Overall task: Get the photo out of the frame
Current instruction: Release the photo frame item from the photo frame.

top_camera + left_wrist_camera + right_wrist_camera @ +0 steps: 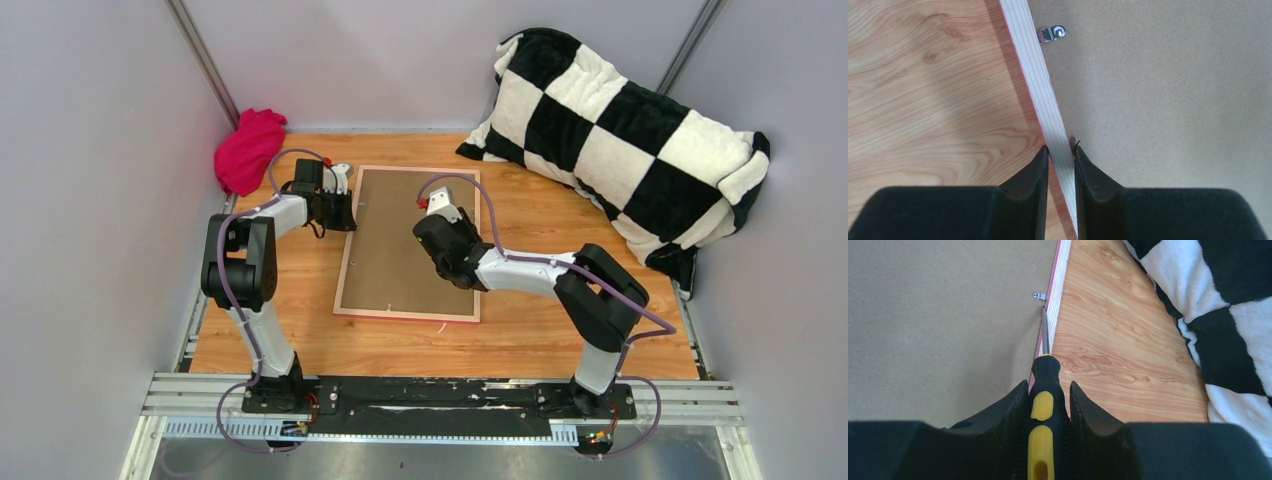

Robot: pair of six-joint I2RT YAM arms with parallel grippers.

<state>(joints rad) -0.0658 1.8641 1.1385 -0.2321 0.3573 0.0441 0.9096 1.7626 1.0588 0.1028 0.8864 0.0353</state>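
Note:
The frame (345, 255) lies face down on the wooden table, its brown backing board (400, 240) upward. The photo is hidden beneath the board. My left gripper (345, 210) is at the frame's left edge. In the left wrist view this gripper (1061, 150) is shut on the pale wooden rail (1040, 90), near a metal clip (1051, 34). My right gripper (445, 225) hangs over the board's right part. In the right wrist view it (1048, 383) is shut on a black and yellow screwdriver (1045, 390), whose tip (1044, 315) is just short of a clip (1038, 295) on the right rail.
A black and white checked pillow (620, 130) fills the back right corner, close to the frame's right side. A magenta cloth (248, 148) lies bunched at the back left against the wall. Grey walls close in the table on three sides.

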